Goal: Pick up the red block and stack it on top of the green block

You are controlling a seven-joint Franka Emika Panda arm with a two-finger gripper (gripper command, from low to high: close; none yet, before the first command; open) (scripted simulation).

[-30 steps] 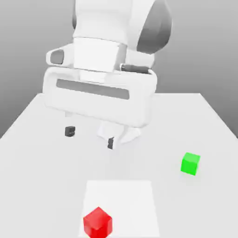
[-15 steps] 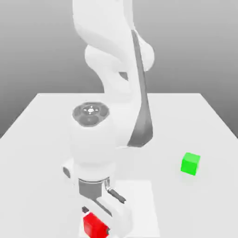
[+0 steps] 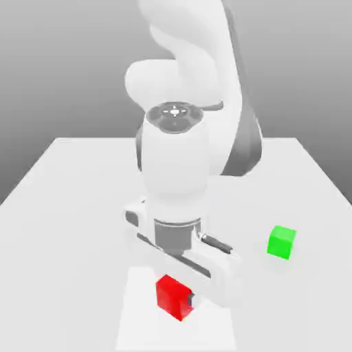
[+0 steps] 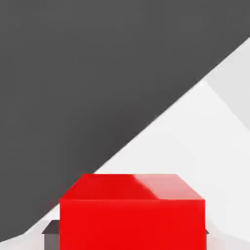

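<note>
The red block, a glossy cube, hangs a little above the table under the hand, toward the front middle of the exterior view. My gripper is shut on it, with a dark fingertip showing at its side. The hand view has the red block close up between two dark pads. The green block rests on the white table at the exterior view's right, apart from the arm.
A paler square patch lies on the table under the red block. The big white arm rises over the table's middle. The table's side edges run close to the exterior view's left and right borders.
The arm came down to the red block, the jaws shut on it, and it has been lifted and carried slightly toward the exterior view's right. The green block has stayed put.
</note>
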